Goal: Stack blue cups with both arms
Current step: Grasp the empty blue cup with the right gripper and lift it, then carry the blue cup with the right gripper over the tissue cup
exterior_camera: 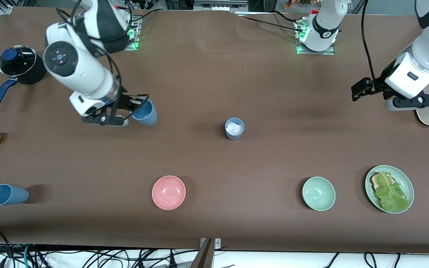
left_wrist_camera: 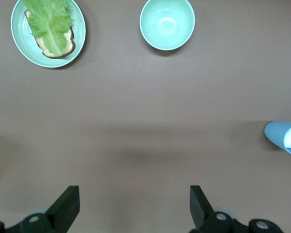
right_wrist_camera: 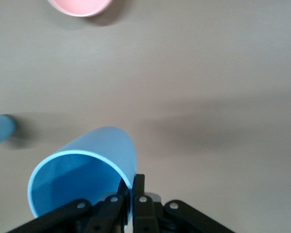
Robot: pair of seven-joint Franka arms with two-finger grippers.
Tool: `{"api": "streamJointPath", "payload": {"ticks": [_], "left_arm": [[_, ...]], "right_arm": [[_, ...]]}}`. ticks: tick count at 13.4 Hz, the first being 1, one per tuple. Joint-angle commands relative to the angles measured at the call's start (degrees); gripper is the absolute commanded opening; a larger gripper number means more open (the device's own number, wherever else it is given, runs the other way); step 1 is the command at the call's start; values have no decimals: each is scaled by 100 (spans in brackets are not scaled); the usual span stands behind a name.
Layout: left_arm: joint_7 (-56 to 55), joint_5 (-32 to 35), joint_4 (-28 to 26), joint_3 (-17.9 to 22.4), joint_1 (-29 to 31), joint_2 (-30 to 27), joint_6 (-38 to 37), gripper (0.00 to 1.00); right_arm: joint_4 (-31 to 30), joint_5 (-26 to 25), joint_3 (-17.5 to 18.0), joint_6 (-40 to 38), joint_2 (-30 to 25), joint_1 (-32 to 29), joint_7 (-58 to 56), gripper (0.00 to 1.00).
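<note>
Clearly nothing is stacked yet: from the front, the right hand (exterior_camera: 130,111) pinches one blue cup's (exterior_camera: 145,112) rim above the worktop (exterior_camera: 214,85), another cup (exterior_camera: 234,128) stands mid-worktop, a third (exterior_camera: 9,194) lies sideways, while the left wrist view shows the waiting left hand (left_wrist_camera: 135,206) wide, and the right wrist view confirms the rim pinch.

We see two white arms with rounded joints banded in black, black cables trailing along them, green lights glowing at both bases. The right gripper (exterior_camera: 134,109) and left gripper (left_wrist_camera: 134,206) are black, silver screws dotting their finger mounts.
</note>
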Motion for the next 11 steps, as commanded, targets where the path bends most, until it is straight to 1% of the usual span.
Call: {"api": "streamJointPath", "payload": {"ticks": [1,4,7,9,11], "left_arm": [[122,19,237,-12,63,93,-33,100],[122,19,281,-20,54,146,-33,100],[140,-59,316,-20,81,181,-41,100],[131,-7,316,-20,72,181,-42,100],[131,-7,325,-20,63,190,-33,100]], "right_arm": [[394,210,-11,-176,147,376,498,0],[631,281,-11,-158,305,674,1024,0],[676,272,-20,-10,516,1026,1560,0],[851,272,-20,140,726,1246,1851,0],[1166,263,-20,359,1068,1474,2219,0]]}}
